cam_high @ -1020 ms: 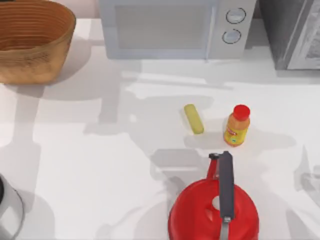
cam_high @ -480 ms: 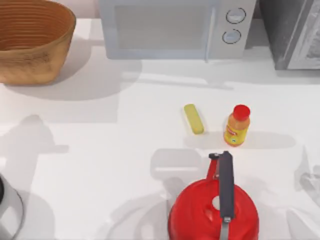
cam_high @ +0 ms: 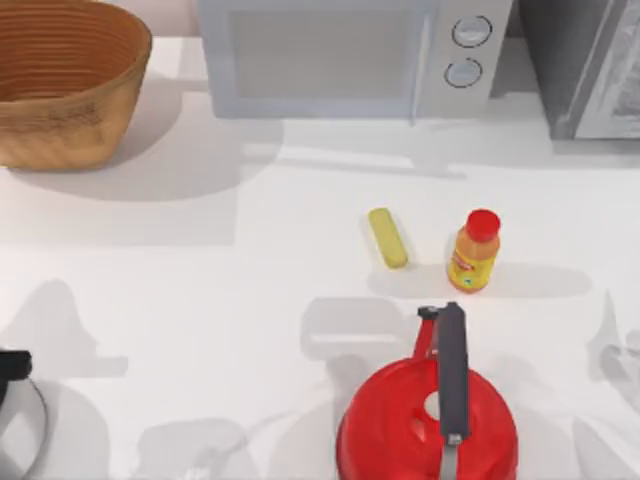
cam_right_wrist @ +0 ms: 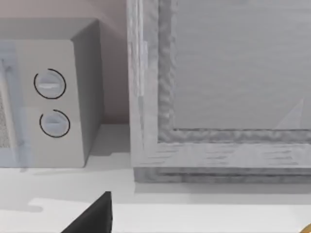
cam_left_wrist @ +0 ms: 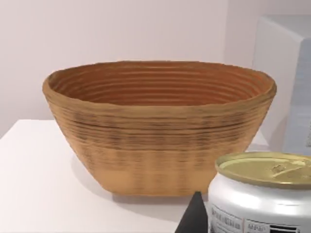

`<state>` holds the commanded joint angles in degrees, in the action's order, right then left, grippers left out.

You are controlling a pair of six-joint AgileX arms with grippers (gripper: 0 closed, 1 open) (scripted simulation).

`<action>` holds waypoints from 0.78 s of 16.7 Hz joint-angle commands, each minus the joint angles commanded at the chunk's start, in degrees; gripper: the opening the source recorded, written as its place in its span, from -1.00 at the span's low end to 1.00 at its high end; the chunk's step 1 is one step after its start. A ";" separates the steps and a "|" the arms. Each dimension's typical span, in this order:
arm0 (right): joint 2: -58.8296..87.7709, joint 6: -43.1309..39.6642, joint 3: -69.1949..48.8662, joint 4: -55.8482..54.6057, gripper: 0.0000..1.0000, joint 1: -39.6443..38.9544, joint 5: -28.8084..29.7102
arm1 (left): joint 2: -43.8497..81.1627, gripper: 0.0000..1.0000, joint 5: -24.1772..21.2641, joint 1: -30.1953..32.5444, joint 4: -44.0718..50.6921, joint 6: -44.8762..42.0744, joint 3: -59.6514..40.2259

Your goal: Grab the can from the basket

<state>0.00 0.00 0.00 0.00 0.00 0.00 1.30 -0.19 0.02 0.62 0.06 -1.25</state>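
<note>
The can point(cam_left_wrist: 265, 194), silver-white with a dull gold top, stands close in the left wrist view, outside the basket point(cam_left_wrist: 160, 131) that sits behind it. From above, a grey-white vessel is on the table at the near left edge, and the wicker basket point(cam_high: 65, 120) is at the far left corner. My left gripper point(cam_high: 12, 362) shows as a dark part just over the vessel, and a dark tip of it point(cam_left_wrist: 194, 218) lies beside the can's side. A dark part of my right gripper point(cam_right_wrist: 95, 216) faces the back right appliances.
A microwave point(cam_high: 340, 55) and a grey appliance point(cam_high: 590, 65) line the back. A yellow bar point(cam_high: 388, 238) and an orange red-capped bottle point(cam_high: 474, 252) stand right of centre. A red kettle point(cam_high: 428, 425) with a dark handle sits at the front.
A dark part of my left gripper has come into the top view above the grey-white vessel. The arm shadows have slid toward the near left. The vessel has stayed put.
</note>
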 joint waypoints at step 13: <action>0.00 0.00 0.00 0.00 1.00 0.00 0.00 | 10.67 -1.00 -10.87 -0.21 -8.80 0.77 -9.07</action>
<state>0.00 0.00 0.00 0.00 0.00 0.00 11.96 -11.06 -0.20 -8.18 0.83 -10.32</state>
